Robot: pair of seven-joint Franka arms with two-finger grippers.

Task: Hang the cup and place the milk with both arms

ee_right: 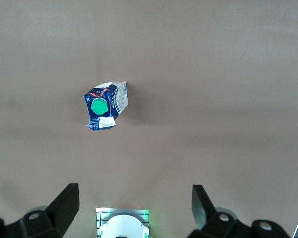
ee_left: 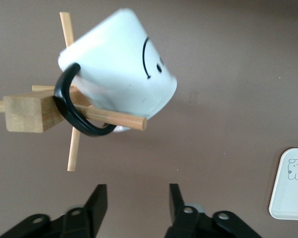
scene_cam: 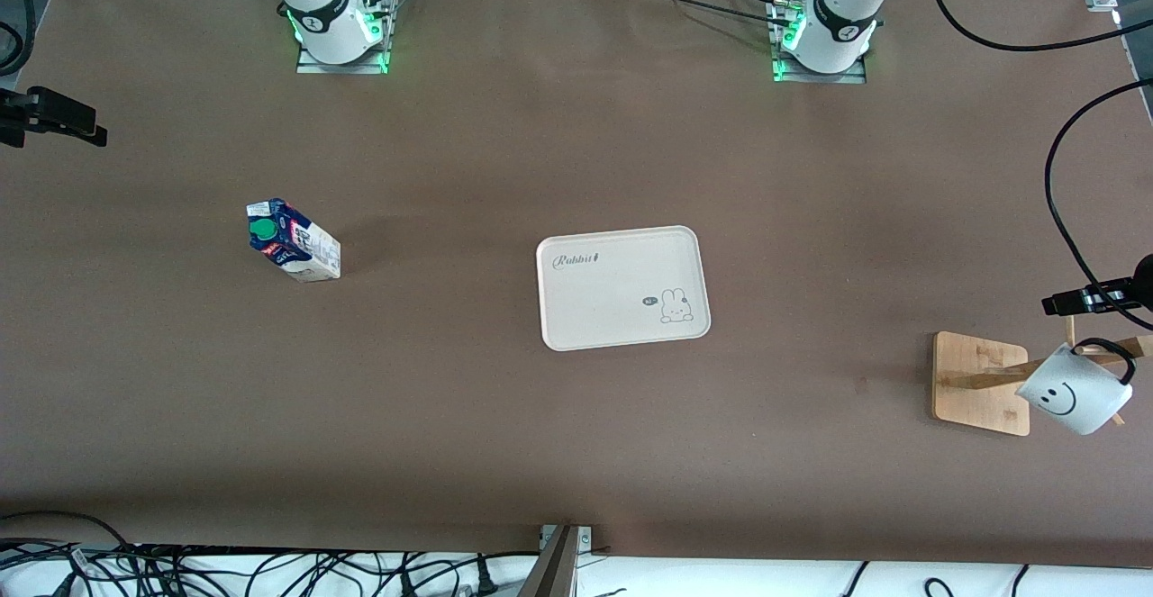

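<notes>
The white cup [scene_cam: 1072, 392] with a smiley face hangs tilted by its black loop handle [ee_left: 72, 111] on a peg [ee_left: 114, 118] of the wooden rack [scene_cam: 977, 381], at the left arm's end of the table. My left gripper [ee_left: 137, 191] is open and empty, close to the cup without touching it. Its black fingers [scene_cam: 1081, 298] show just above the cup in the front view. The milk [scene_cam: 293, 241], a blue and white carton with a green cap, stands toward the right arm's end. My right gripper [ee_right: 134, 191] is open and empty, high over the table, with the milk [ee_right: 105, 105] well below it.
A cream tray [scene_cam: 612, 309] with a rabbit drawing lies in the middle of the table, its corner [ee_left: 290, 191] also in the left wrist view. Both arm bases stand along the table edge farthest from the front camera. Cables run off the left arm's end.
</notes>
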